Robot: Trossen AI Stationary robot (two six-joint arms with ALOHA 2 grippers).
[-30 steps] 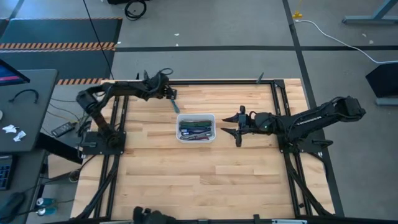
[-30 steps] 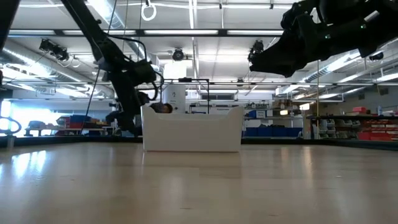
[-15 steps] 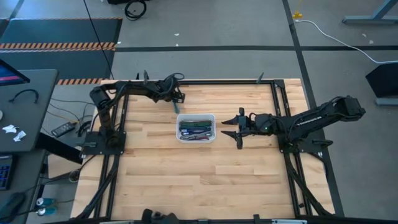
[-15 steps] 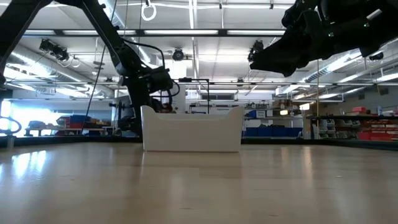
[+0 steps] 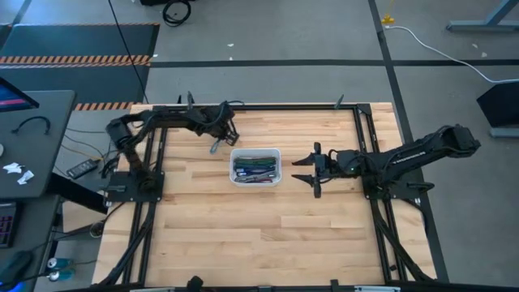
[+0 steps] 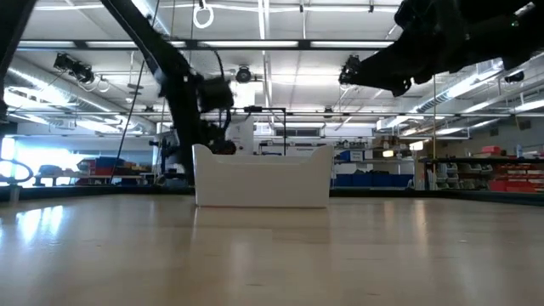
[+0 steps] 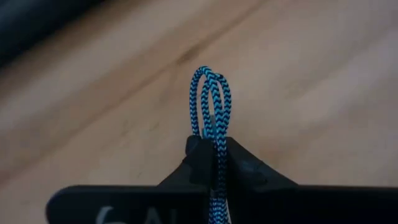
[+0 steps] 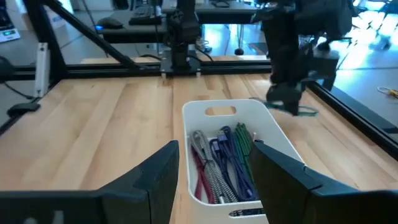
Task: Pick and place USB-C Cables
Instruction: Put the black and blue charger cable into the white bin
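Currently:
Left gripper [image 7: 214, 155]: pinched on a blue-black braided USB-C cable [image 7: 210, 102], loop sticking out past the fingertips, above the wooden table [image 5: 243, 227], just beside the bin's far-left corner.
Right gripper [image 5: 312, 169]: jaws wide, empty, near the bin's right side.
White bin [image 5: 255, 166]: mid-table, holds the other cables [image 8: 221, 158] in red, grey, blue, green.
Writing: none readable.

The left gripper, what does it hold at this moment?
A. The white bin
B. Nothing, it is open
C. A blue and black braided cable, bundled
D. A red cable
C: in the left wrist view the left gripper is shut on a blue and black braided cable, whose loop sticks out past the fingertips over the wood table, not inside the white bin.
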